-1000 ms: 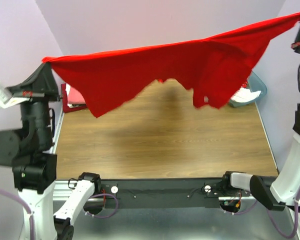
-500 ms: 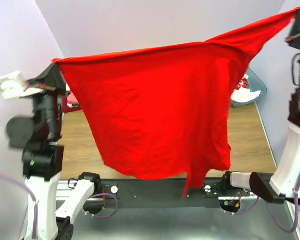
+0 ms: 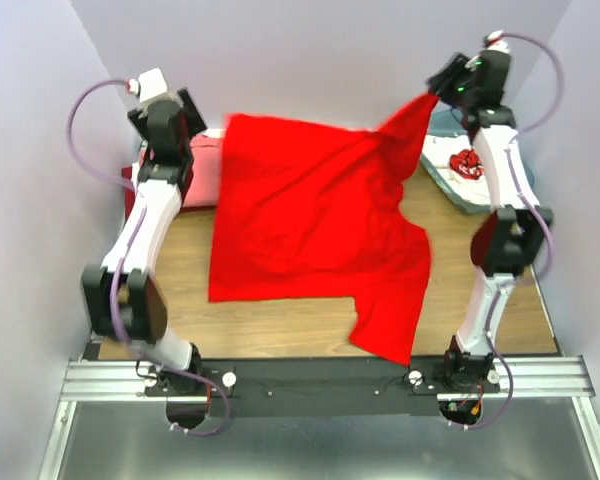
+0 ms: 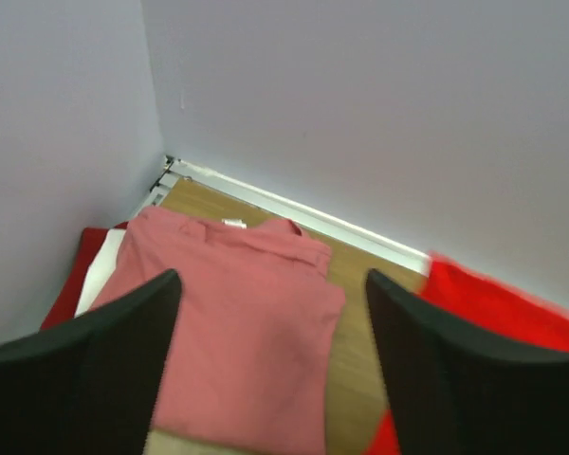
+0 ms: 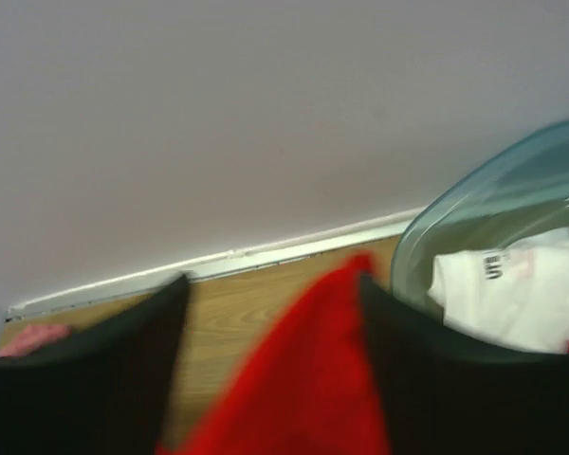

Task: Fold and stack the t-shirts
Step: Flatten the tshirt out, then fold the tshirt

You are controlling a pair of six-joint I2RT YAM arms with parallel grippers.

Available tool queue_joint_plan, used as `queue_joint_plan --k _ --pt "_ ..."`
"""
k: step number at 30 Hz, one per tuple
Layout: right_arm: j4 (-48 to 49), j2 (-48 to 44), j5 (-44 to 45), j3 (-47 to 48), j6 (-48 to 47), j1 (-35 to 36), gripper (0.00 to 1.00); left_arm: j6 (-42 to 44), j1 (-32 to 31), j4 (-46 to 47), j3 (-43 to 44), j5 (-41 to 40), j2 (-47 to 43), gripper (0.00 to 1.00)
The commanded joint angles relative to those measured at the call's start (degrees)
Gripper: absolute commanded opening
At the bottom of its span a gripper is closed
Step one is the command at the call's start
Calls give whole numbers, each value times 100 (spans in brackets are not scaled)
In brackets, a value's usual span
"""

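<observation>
One t-shirt (image 3: 310, 225) spreads across the middle of the desk (image 3: 280, 318) — a folded stack (image 3: 202, 170) at far left, the bin (image 3: 452, 196) far right, another shirt (image 3: 467, 160) in it.

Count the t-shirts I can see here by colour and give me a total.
Bright red t-shirt: 1
Salmon-pink t-shirt: 1
Darker red t-shirt: 1
White t-shirt with red print: 1
Total: 4. A white layer under the salmon-pink one could be a fifth; I cannot tell.
</observation>
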Motion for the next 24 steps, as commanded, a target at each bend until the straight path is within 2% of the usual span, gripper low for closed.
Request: queue_joint_plan --k 1,4,6,9,12,16,19,24 --pt "-208 1119 -617 986 302 79 99 -159 124 -315 1431 -199 936 94" --pt "-332 911 -398 515 31 193 100 -159 115 -676 1629 267 1123 95" --pt "-332 665 -292 -170 -284 430 100 -159 115 -930 1472 477 930 95" --pt "-332 86 -195 -1216 -541 615 100 -299 98 -1081 515 724 377 95" --pt "-332 -468 -90 -2251 -629 817 100 -536 1 -1037 -1002 988 -309 95" --pt "-323 -1031 6 -3166 -656 1036 100 -878 -271 -1072 -2094 1146 -1003 95" --pt "-323 -1383 42 -3686 -560 1352 100 -1195 -438 -1230 -2658 1287 -1513 94" --pt "-297 -1726 60 -4329 -191 1705 100 -1618 -553 -1852 -3249 1244 -1717 93"
